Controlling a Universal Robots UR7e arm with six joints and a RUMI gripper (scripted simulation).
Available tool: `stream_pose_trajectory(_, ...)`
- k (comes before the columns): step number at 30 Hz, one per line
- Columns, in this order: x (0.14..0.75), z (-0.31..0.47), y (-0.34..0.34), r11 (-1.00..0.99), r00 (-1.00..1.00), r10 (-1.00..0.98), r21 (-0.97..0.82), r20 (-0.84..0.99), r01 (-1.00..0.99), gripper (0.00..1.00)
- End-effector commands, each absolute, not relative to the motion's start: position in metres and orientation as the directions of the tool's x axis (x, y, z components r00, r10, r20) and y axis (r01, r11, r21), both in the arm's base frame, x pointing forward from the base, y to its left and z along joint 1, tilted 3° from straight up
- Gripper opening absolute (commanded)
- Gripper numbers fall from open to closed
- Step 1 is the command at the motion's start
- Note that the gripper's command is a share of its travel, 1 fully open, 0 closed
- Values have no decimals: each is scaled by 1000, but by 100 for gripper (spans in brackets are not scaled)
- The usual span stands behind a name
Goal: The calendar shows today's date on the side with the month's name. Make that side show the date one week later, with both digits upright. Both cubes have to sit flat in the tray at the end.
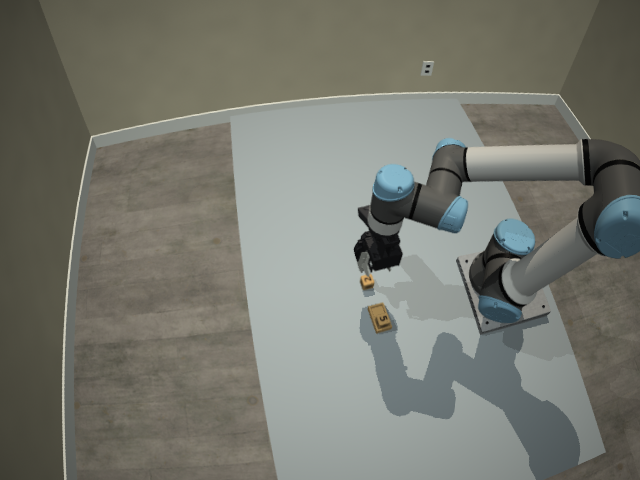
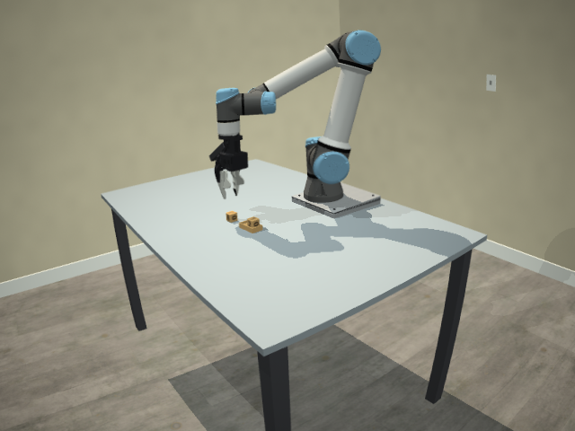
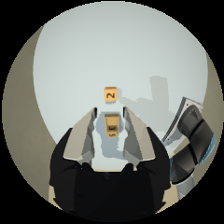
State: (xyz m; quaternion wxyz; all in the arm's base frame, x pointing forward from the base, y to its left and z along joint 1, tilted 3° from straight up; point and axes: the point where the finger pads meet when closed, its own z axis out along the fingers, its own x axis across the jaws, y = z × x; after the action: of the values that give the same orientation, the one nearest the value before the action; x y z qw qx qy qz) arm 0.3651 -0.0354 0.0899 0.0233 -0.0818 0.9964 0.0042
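A small wooden tray [image 1: 377,313] lies on the table, with one wooden cube [image 1: 383,321] sitting in it, a 5 on its top face. The tray's other slot looks empty. A second cube [image 1: 367,280] with a 2 on top lies loose on the table just beyond the tray. Both also show in the exterior view, the tray [image 2: 250,228] and the loose cube [image 2: 231,215]. My gripper [image 2: 229,190] hangs well above the table over the two, fingers pointing down, narrowed but apart, with nothing between them. In the wrist view my gripper [image 3: 109,107] frames the tray [image 3: 112,125] below; the loose cube [image 3: 110,94] lies past the fingertips.
The robot base [image 1: 504,289] stands on its plate to the right of the tray. The table's left edge [image 2: 181,273] is some way off from the cubes.
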Motion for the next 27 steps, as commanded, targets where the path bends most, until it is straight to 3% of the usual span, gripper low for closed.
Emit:
stream_pose_trajectory(1, 364, 80, -34, 987, -986, -163, 7, -43, -164, 28)
stream_pose_trajectory(27, 366, 48, -34, 987, -986, -163, 7, -43, -163, 28)
